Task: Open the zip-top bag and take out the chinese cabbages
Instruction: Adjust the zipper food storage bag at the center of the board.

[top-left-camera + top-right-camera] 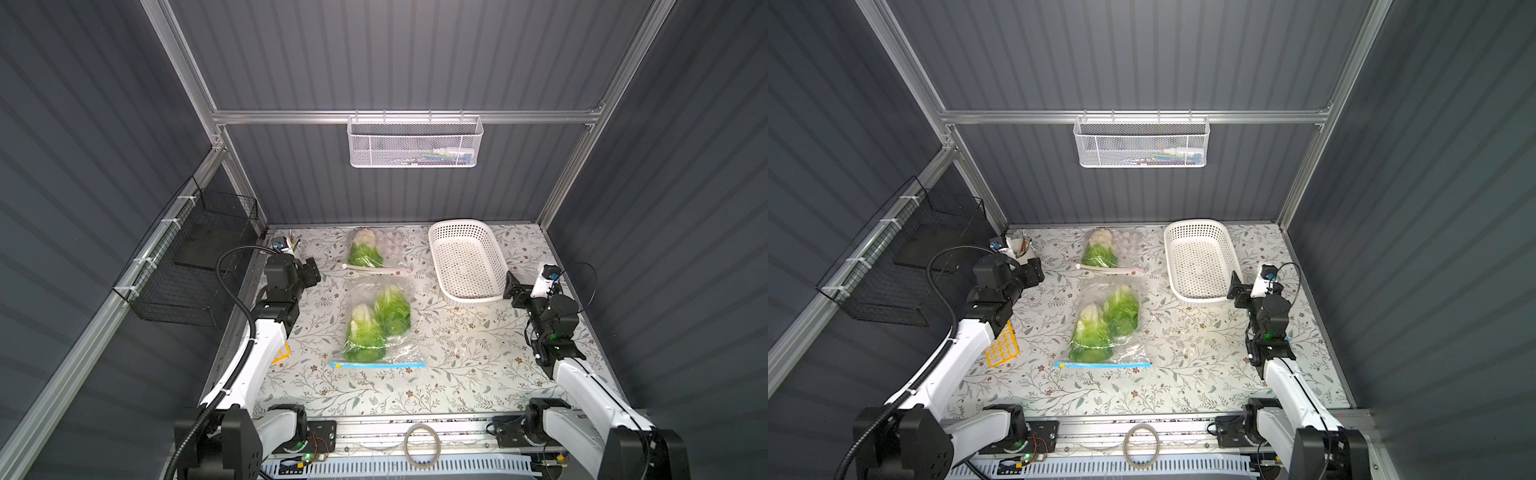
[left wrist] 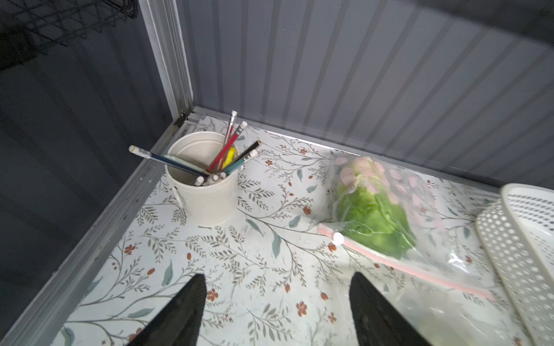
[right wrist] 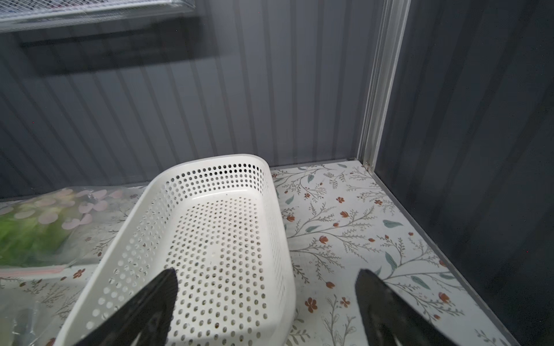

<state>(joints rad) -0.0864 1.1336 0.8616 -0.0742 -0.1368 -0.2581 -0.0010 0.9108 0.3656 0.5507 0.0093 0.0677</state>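
A clear zip-top bag (image 1: 395,349) with a blue zip strip (image 1: 378,365) lies flat mid-table, shown in both top views. It holds two chinese cabbages (image 1: 363,334) (image 1: 392,309), white bases pointing to the back. Farther back lies a second bag (image 1: 376,249) with a pink strip and printed pink spots, holding a third cabbage (image 2: 371,218). My left gripper (image 1: 311,270) hovers open left of the bags, its fingers (image 2: 195,299) empty. My right gripper (image 1: 513,286) stands open and empty at the basket's near right corner.
A white perforated basket (image 1: 467,259) stands at the back right. A white cup of pencils (image 2: 204,185) sits in the back left corner. A yellow rack (image 1: 1003,347) lies by the left arm. Wire baskets hang on the left wall (image 1: 187,270) and back wall (image 1: 415,141).
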